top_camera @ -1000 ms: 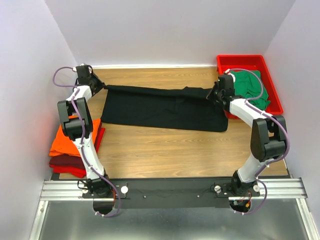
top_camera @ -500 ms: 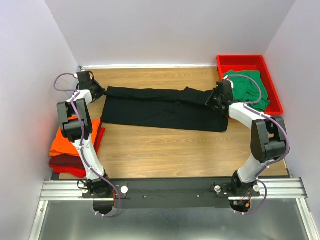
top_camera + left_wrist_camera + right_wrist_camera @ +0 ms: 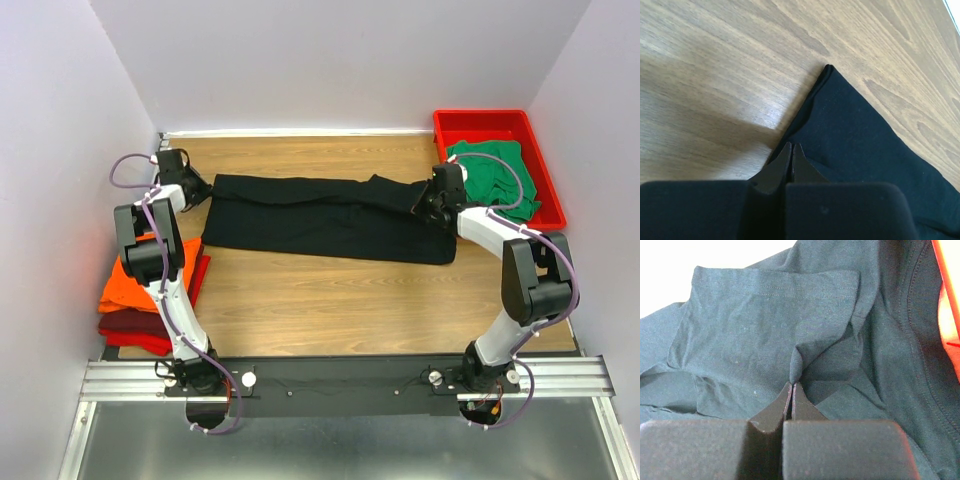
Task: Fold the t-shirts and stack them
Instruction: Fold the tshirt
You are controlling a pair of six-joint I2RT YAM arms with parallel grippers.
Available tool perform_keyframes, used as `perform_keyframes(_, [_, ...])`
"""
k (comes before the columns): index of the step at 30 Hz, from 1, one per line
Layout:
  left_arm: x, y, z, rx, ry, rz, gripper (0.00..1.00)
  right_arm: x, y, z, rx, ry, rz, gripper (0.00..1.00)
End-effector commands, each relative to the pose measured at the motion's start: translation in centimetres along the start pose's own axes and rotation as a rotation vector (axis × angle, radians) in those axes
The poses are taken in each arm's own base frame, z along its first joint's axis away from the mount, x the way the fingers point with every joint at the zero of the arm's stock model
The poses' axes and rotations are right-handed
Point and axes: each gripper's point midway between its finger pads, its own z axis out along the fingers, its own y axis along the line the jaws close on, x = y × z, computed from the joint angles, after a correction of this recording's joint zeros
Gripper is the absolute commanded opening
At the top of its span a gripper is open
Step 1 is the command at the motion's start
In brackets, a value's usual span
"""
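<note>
The large black t-shirt [image 3: 320, 215] lies spread across the middle of the table. My left gripper [image 3: 196, 190] is shut on its left edge; in the left wrist view the closed fingertips [image 3: 791, 146] sit on the black cloth [image 3: 865, 135] just above the wood. My right gripper [image 3: 428, 202] is shut on a pinched fold at the shirt's right end [image 3: 800, 365]. The orange t-shirt [image 3: 128, 282] lies folded on the dark red t-shirt [image 3: 130, 328] at the table's left edge. The green t-shirt [image 3: 500, 178] lies crumpled in the tray.
The rigid red plastic tray [image 3: 480, 122] stands at the back right, and its edge shows in the right wrist view [image 3: 947, 315]. White walls close in the table on three sides. Bare wood [image 3: 340, 300] lies between the black shirt and the arm bases.
Both grippers have come down and toward the near side with the shirt's far edge. The stretched, raised edge now lies lower and slacker on the table.
</note>
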Motion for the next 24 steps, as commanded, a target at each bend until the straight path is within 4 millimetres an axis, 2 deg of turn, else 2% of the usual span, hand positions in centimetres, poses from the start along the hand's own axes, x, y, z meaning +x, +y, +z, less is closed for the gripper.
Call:
perform_keyframes(1, [-2.3,-0.8,-1.8,0.004,-0.065,0.035,0.00,-0.4,-0.3,0.3,0.032,-0.020,0.013,0.00])
perform_keyframes(8, [-2.6,-0.9,-2.7,-0.011,-0.074,0.057,0.00,-2.1,0.2,-0.7,0.037,-0.055,0.019,0.00])
perform_keyframes(12, [-2.3,-0.7,-2.8,-0.014,-0.067,0.057,0.00,-2.2,-0.1,-1.1,0.051,-0.061,0.019,0.00])
perform_keyframes(22, [-1.0,0.2,-2.9,-0.035,-0.043,0.037,0.00,0.1,-1.2,-1.0,0.069,-0.011,0.030,0.00])
perform_keyframes(24, [-0.6,0.4,-2.8,-0.036,-0.030,0.023,0.00,1.0,-1.4,-0.6,0.063,0.022,0.024,0.05])
